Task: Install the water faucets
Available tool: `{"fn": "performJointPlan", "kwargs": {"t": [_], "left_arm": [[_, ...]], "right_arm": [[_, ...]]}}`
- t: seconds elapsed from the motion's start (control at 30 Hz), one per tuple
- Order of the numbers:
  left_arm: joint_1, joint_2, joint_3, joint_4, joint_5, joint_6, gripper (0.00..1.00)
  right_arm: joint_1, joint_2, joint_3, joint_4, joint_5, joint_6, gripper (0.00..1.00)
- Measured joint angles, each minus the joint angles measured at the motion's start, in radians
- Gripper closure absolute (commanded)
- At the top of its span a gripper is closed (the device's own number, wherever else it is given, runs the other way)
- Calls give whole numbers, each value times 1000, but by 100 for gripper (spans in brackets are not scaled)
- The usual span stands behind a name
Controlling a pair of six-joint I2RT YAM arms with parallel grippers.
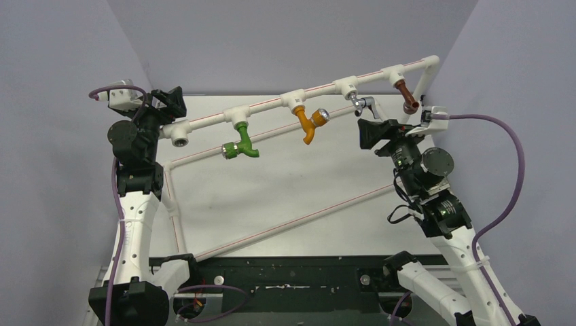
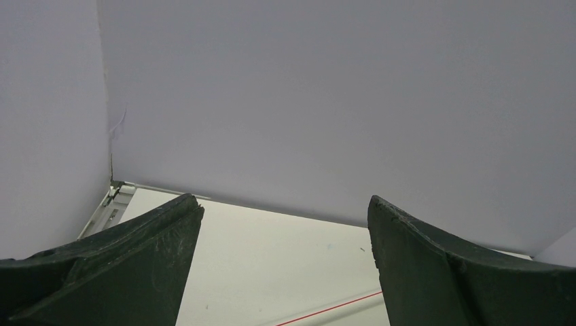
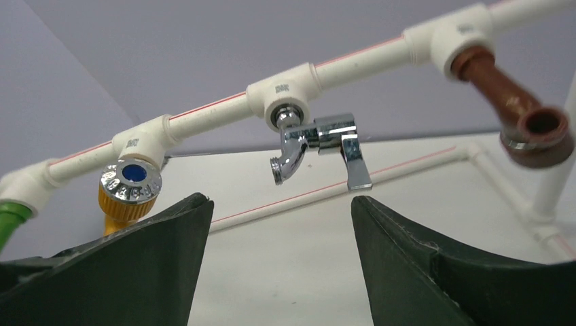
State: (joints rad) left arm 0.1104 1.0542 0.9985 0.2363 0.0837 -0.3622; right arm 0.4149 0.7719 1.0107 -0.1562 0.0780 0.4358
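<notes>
The chrome faucet (image 3: 316, 146) with lever handle and bent spout sits in a white tee of the raised pipe (image 3: 204, 112); in the top view it (image 1: 363, 104) hangs between the orange and brown taps. My right gripper (image 3: 280, 204) is open and empty, just below and in front of the chrome faucet, not touching it; in the top view it (image 1: 372, 133) is right under the faucet. My left gripper (image 2: 285, 207) is open and empty, facing the back wall; in the top view it (image 1: 170, 103) is near the pipe's open left fitting (image 1: 180, 139).
A green tap (image 1: 241, 144), an orange tap (image 1: 310, 122) and a brown tap (image 1: 406, 95) hang from the same pipe. Lower white pipes (image 1: 292, 221) with a red stripe frame the white table (image 1: 272, 190). Grey walls enclose the back and sides.
</notes>
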Motion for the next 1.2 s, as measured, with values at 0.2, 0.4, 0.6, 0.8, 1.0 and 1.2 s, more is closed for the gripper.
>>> {"fn": "performJointPlan", "kwargs": {"t": [0.2, 0.4, 0.6, 0.8, 1.0, 1.2], "left_arm": [[1, 0, 0, 0, 1, -1, 10], [1, 0, 0, 0, 1, -1, 10], [1, 0, 0, 0, 2, -1, 10], [1, 1, 0, 0, 2, -1, 10], [2, 1, 0, 0, 3, -2, 10], [2, 2, 0, 0, 3, -2, 10]], "right_arm": [[0, -4, 17, 57, -43, -501, 20], [0, 27, 16, 72, -126, -917, 18], [6, 95, 16, 69, -248, -1162, 18], [20, 176, 20, 55, -260, -1322, 18], [32, 225, 16, 156, -196, -1433, 20], [32, 283, 16, 225, -148, -1477, 33]]}}
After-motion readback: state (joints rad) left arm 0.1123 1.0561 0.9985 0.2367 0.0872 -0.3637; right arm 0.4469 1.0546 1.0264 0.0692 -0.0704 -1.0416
